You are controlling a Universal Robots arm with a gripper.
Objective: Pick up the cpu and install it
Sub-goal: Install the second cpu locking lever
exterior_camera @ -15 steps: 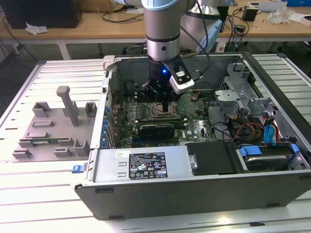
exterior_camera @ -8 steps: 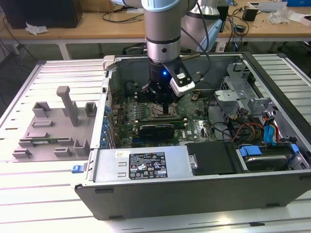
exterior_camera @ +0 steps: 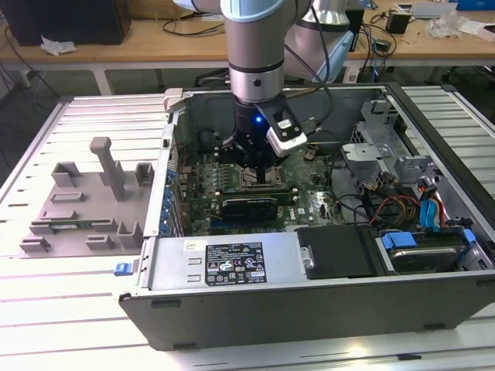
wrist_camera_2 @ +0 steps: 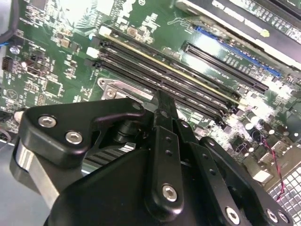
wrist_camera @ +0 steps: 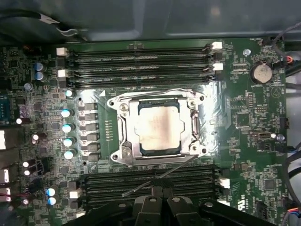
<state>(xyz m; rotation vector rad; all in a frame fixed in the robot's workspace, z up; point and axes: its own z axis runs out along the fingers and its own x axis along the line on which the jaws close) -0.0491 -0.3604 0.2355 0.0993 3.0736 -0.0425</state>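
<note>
In the exterior view the arm reaches down into an open computer case (exterior_camera: 309, 278) lying on a slatted metal table (exterior_camera: 46, 309), and the gripper (exterior_camera: 255, 166) hangs low over the motherboard (exterior_camera: 309, 202). A grey plastic fixture (exterior_camera: 85, 209) sits on the table to the exterior view's left, right beside the case. Drive cages and blue and orange cables (exterior_camera: 418, 209) crowd the case on the exterior view's right, and a silver power supply box (exterior_camera: 340, 251) lies near the front wall.

In the second wrist view the black gripper (wrist_camera_2: 162, 106) linkage stands over the long memory slots (wrist_camera_2: 188, 77); its fingers are closed.

In the first wrist view the cpu (wrist_camera: 157, 127) lies flat inside the metal-framed socket (wrist_camera: 120, 129), its silver top facing up. Memory slots run on both sides of the socket, a row of capacitors (wrist_camera: 68, 134) stands beside it, and a coin battery (wrist_camera: 261, 73) sits near a corner.
</note>
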